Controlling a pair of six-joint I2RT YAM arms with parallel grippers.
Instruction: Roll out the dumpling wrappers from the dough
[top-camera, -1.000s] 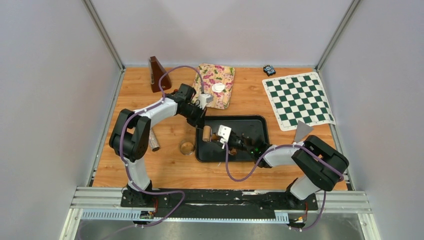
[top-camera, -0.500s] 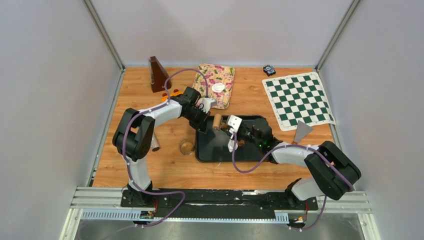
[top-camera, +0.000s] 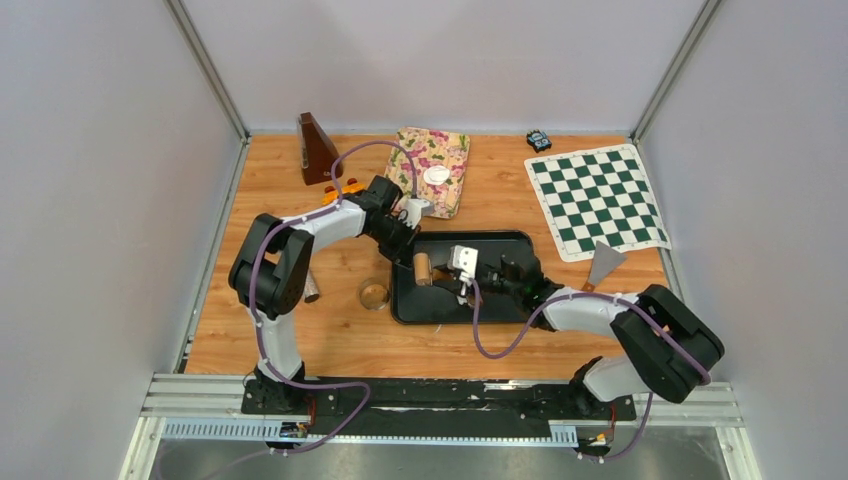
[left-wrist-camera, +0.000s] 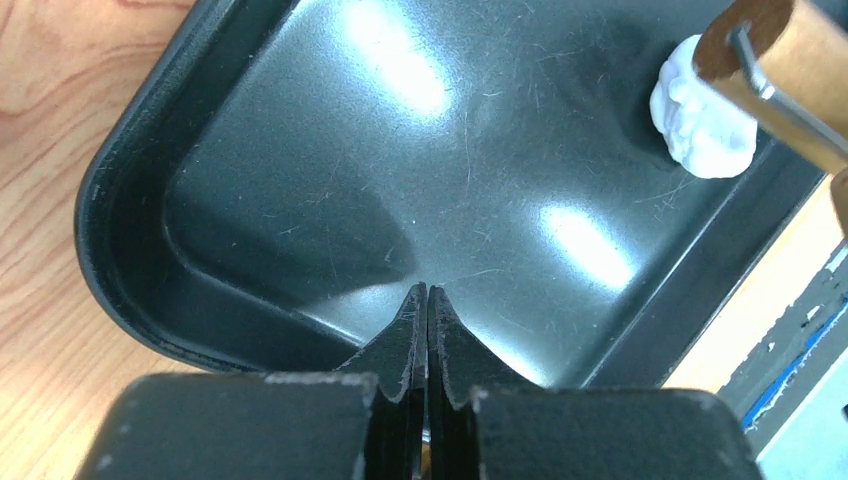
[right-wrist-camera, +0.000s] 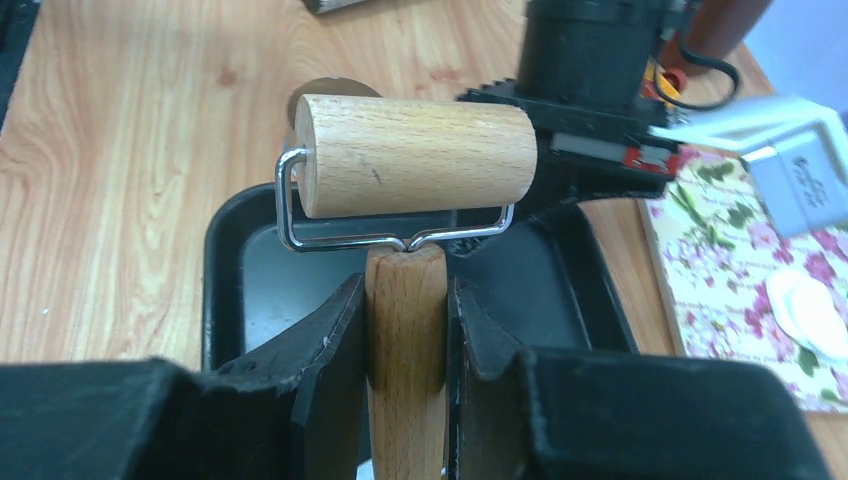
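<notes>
We hold the roller (right-wrist-camera: 415, 155) by its wooden handle, the right jaws clenched on it from both sides, with the drum hanging over the left end of the black tray (top-camera: 425, 305). The left jaws are pressed shut on nothing and poised at that same end; we cannot tell whether they touch the rim. The lump of dough (left-wrist-camera: 700, 125) lies close to one wall of the tray, just beside the drum's end, thick, bumpy and not yet flattened. The dumpling wrappers (top-camera: 437, 176) sit as a small white stack on the flowered mat (top-camera: 450, 150) beyond the tray, well apart from the work. To roll well, we judge, the drum should come down square on the lump, axle level so both ends bear alike, and lightly at first, since soft dough may stick and lift with the wood. Short passes outward from the middle should keep the sheet even. The tray may slide on the table (top-camera: 340, 340), so the left jaws could steady its rim.
</notes>
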